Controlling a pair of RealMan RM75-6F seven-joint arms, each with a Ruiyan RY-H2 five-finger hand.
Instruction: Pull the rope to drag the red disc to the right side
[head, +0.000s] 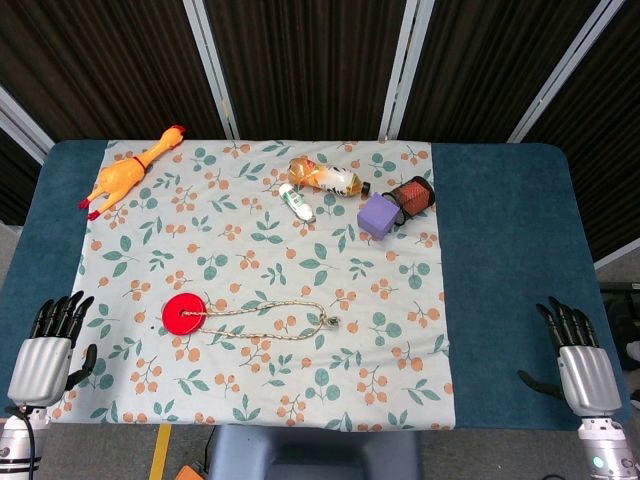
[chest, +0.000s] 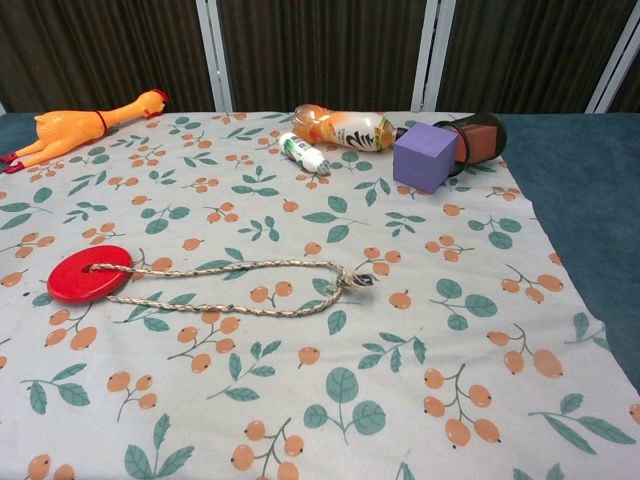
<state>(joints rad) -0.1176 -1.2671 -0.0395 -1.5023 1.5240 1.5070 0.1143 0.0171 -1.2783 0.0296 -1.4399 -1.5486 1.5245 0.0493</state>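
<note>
The flat red plastic disc (head: 184, 314) (chest: 90, 273) lies on the left part of the leaf-and-berry patterned cloth (head: 400, 340) (chest: 420, 330) covering the blue worktop (head: 510, 220). A beige braided rope (head: 265, 322) (chest: 220, 285) loops from the disc's hole rightward to a small knot. The left hand (head: 45, 355) and right hand (head: 580, 365) hover at the near corners, well apart from the rope, fingers spread and holding nothing.

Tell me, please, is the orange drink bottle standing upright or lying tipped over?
Tipped over: the bottle lies on its side on the cloth, cap end toward the purple block.
</note>
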